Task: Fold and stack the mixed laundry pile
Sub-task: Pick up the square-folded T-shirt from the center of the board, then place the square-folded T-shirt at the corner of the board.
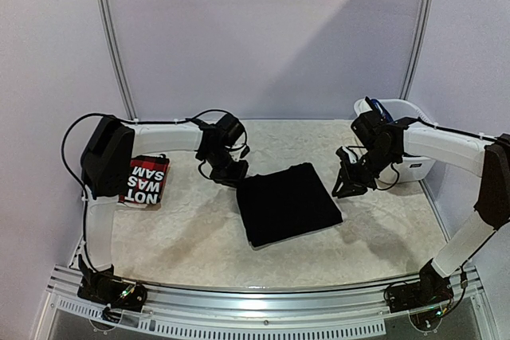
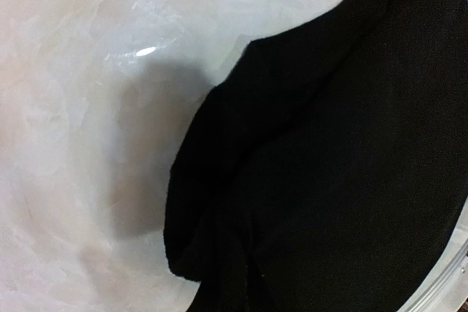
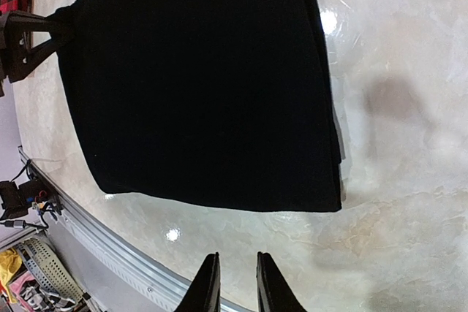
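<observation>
Black garment (image 3: 197,85) lies folded on the bench (image 1: 191,228), my left hand (image 1: 231,174) apparently clamped on its far corner, right hand (image 3: 232,283) slightly apart, empty. Red-black plaid one (image 1: 145,181) sits folded leftward; stacking not yet done.

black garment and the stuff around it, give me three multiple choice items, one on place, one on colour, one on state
1. Where is the black garment? A on a shelf; B mid table; C in a drawer.
2. Lettering on the red-black garment? A yellow; B white; C green.
3. The black garment is: A crumpled; B hanging; C folded flat.
Answers: B, it lies centred on the table; B, white letters show on red; C, it forms a neat layered rectangle.
</observation>
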